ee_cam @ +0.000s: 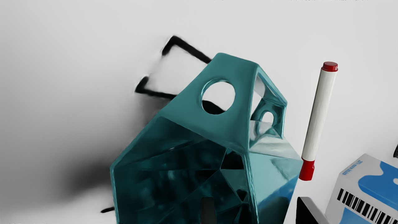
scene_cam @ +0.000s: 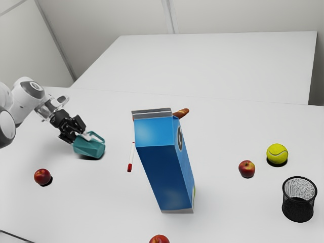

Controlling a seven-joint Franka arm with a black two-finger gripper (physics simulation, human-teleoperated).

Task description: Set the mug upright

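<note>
One mug (scene_cam: 88, 147), teal, faceted, with a pierced handle. Found tipped over toward the exterior view's left of the carton (scene_cam: 164, 172), well apart from it; mouth turned toward the arm, handle uppermost. Not upright.

One gripper (ee_cam: 255, 200), black, at the mouth of the mug. Open: one finger (ee_cam: 207, 211) reaching over the mouth, seemingly inside, the other outside the near wall, with a strip of table (scene_cam: 101, 202) visible between wall and outer finger. No grip on the wall to be seen.

Step in hand, by judgement: taking hold of the mug by its wall, or possibly a hold just let go; hard to tell which. Required in either case: fingers brought together on the wall, then a turn of the mouth upward and the base set flat before release. Risk: slanted facets sliding out of a shallow pinch, or the mug rolling on its side.

One marker (scene_cam: 132, 154), white with red ends, between mug and carton, nearer the carton.

One bread piece (scene_cam: 181, 113), brown, partly hidden behind the carton.

Three apples, red: one (scene_cam: 42, 176) far beyond the mug as counted from the carton; one (scene_cam: 159, 239) in front of the carton; one (scene_cam: 247, 169) toward the exterior view's right of it.

One tennis ball (scene_cam: 277, 154) and one black mesh cup (scene_cam: 298, 207), farther out on that same side of the carton.
</note>
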